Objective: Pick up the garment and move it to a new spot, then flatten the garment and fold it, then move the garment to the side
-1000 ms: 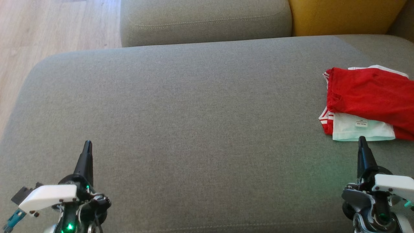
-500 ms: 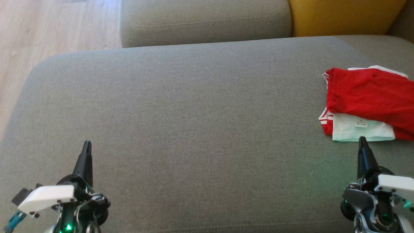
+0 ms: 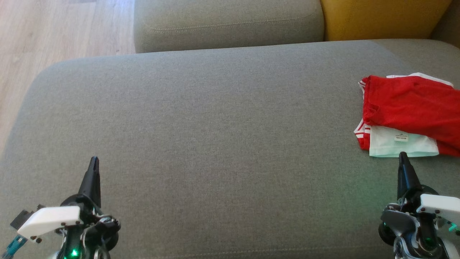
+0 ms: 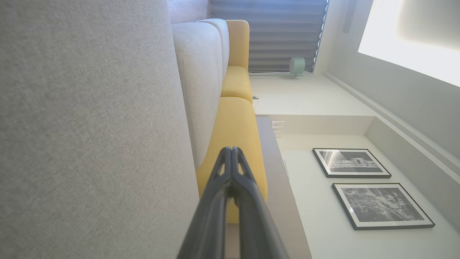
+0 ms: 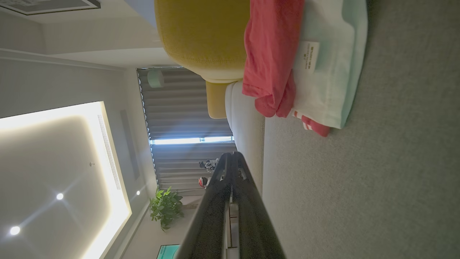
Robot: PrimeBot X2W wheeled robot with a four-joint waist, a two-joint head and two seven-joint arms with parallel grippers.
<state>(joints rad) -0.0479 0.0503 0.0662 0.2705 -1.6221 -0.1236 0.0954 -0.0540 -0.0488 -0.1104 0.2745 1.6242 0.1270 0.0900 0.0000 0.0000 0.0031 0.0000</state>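
Observation:
The garment point(image 3: 409, 111) is a folded red and white piece with a small label, lying at the right edge of the grey sofa seat point(image 3: 222, 126). In the right wrist view the garment point(image 5: 309, 61) lies ahead of the fingers, apart from them. My right gripper point(image 3: 403, 156) is shut and empty, its tip just below the garment's white hem. My left gripper point(image 3: 94, 160) is shut and empty at the lower left, far from the garment. Both wrist views show the fingers pressed together: left gripper point(image 4: 231, 151), right gripper point(image 5: 233, 156).
A grey back cushion point(image 3: 226, 21) and a yellow cushion point(image 3: 381, 16) stand behind the seat. Wooden floor point(image 3: 43, 46) lies past the seat's left edge. The wide middle of the seat is bare fabric.
The left gripper has drifted slightly to the left. The right gripper and the garment have not moved.

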